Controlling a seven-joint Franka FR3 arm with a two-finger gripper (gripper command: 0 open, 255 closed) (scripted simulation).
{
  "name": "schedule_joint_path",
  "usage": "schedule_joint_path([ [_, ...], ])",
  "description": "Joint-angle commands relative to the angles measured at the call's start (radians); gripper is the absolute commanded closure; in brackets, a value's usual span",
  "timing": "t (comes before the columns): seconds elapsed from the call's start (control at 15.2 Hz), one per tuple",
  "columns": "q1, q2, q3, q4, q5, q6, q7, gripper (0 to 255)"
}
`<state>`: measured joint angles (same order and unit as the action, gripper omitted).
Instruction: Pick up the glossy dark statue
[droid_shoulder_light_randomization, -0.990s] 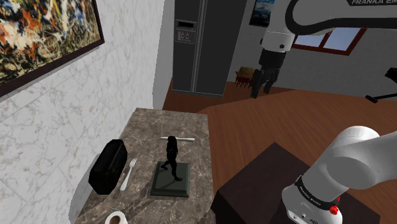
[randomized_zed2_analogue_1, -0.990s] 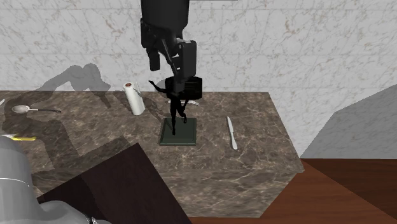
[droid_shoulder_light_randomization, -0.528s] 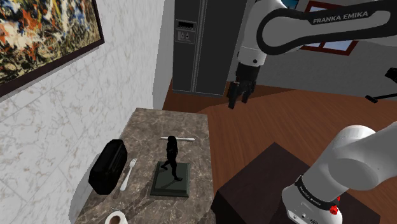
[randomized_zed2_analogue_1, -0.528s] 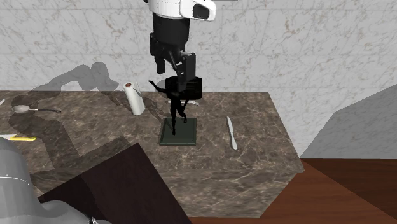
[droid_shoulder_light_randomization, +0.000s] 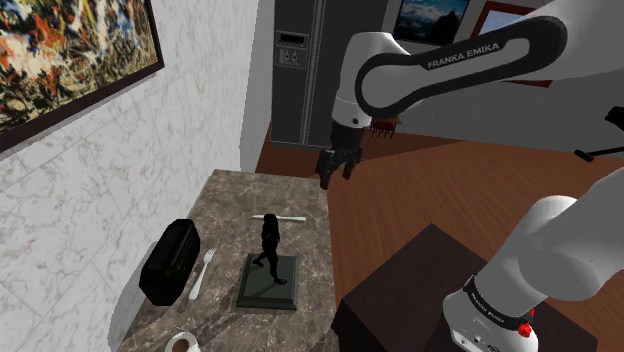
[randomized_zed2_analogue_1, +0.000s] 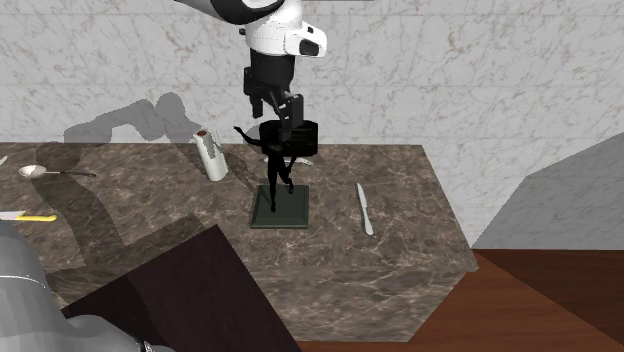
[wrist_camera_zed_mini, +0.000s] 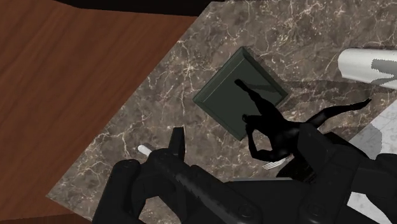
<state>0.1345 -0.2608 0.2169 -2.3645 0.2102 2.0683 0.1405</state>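
The glossy black statue (droid_shoulder_light_randomization: 270, 243) is a slim striding figure upright on a dark green square base (droid_shoulder_light_randomization: 268, 284), in the middle of the brown marble counter (droid_shoulder_light_randomization: 230, 195). In the second exterior view the statue (randomized_zed2_analogue_1: 277, 165) stands on its base (randomized_zed2_analogue_1: 280, 210) directly below my gripper (randomized_zed2_analogue_1: 273, 107). In the shoulder view my gripper (droid_shoulder_light_randomization: 333, 168) hangs open and empty, high above the counter's far corner. From the wrist the statue (wrist_camera_zed_mini: 275, 127) and its base (wrist_camera_zed_mini: 236, 89) lie beyond the open gripper (wrist_camera_zed_mini: 245, 139), one black finger (wrist_camera_zed_mini: 177, 141) apart from the figure.
A black box-shaped appliance (droid_shoulder_light_randomization: 170, 260) and a fork (droid_shoulder_light_randomization: 203, 272) lie between statue and wall. A white knife (droid_shoulder_light_randomization: 279, 216) lies beyond the statue. A paper roll (randomized_zed2_analogue_1: 211, 155), a spoon (randomized_zed2_analogue_1: 45, 171) and the dark stand (randomized_zed2_analogue_1: 190, 290) are nearby. Wooden floor (droid_shoulder_light_randomization: 440, 190) borders the counter.
The arm has swung toward the shoulder view's left and come lower, bringing the gripper from over the floor to above the counter's far corner. The statue has not moved.
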Motion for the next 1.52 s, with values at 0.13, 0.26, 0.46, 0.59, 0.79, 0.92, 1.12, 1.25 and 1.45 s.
schedule_joint_path([
  [0.13,0.023,0.135,0.041,0.057,-0.001,0.099,0.033,0],
  [0.26,0.034,0.203,0.058,0.092,-0.009,0.142,0.051,0],
  [0.46,0.054,0.307,0.080,0.152,-0.030,0.198,0.082,0],
  [0.59,0.069,0.378,0.091,0.199,-0.049,0.231,0.104,0],
  [0.79,0.097,0.484,0.100,0.277,-0.082,0.271,0.138,0],
  [0.92,0.101,0.499,0.099,0.279,-0.086,0.285,0.140,0],
  [1.12,0.104,0.526,0.097,0.268,-0.092,0.321,0.140,0],
  [1.25,0.106,0.544,0.095,0.263,-0.096,0.344,0.140,0],
  [1.45,0.108,0.559,0.093,0.259,-0.100,0.363,0.140,0],
])
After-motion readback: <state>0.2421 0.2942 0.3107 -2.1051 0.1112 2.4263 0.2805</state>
